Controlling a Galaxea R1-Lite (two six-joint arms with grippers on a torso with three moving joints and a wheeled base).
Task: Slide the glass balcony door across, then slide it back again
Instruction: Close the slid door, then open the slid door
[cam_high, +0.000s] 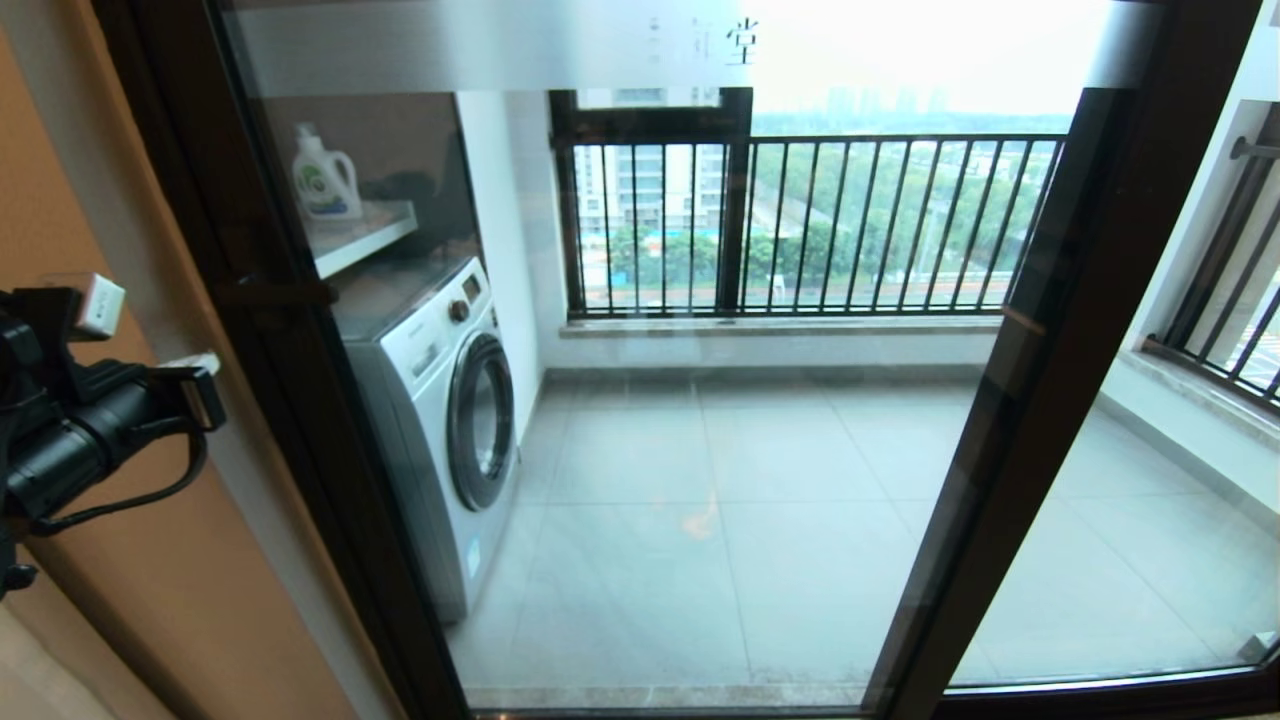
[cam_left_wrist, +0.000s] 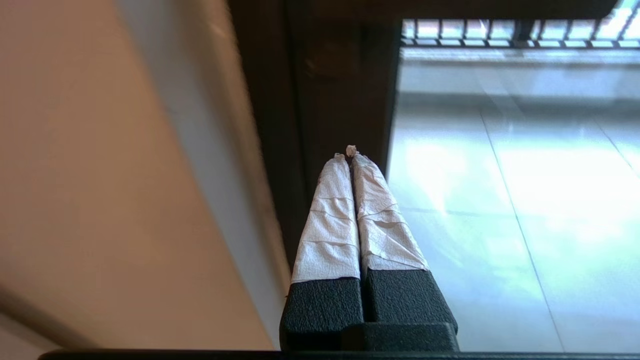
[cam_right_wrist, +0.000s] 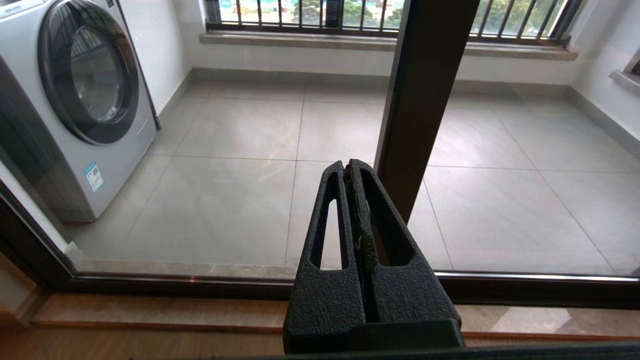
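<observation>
The glass balcony door (cam_high: 720, 450) fills the head view, with a frosted top band (cam_high: 500, 45) bearing Chinese characters. Its dark brown left frame (cam_high: 300, 400) carries a dark handle (cam_high: 275, 293) and stands against the wall jamb. Its right stile (cam_high: 1040, 380) slants down to the sill. My left arm (cam_high: 90, 430) is raised at the far left, short of the handle. The left gripper (cam_left_wrist: 350, 154) is shut and empty, its white-wrapped fingers (cam_left_wrist: 330, 215) pointing at the dark frame (cam_left_wrist: 340, 90). The right gripper (cam_right_wrist: 348, 167) is shut and empty, low before the glass beside the stile (cam_right_wrist: 425, 90).
Behind the glass stand a white washing machine (cam_high: 450, 400), a shelf with a detergent bottle (cam_high: 325, 180) and a window with black railing bars (cam_high: 800, 220). A tan wall (cam_high: 120, 620) lies at my left. The dark bottom track (cam_right_wrist: 150, 285) runs along a wooden floor edge.
</observation>
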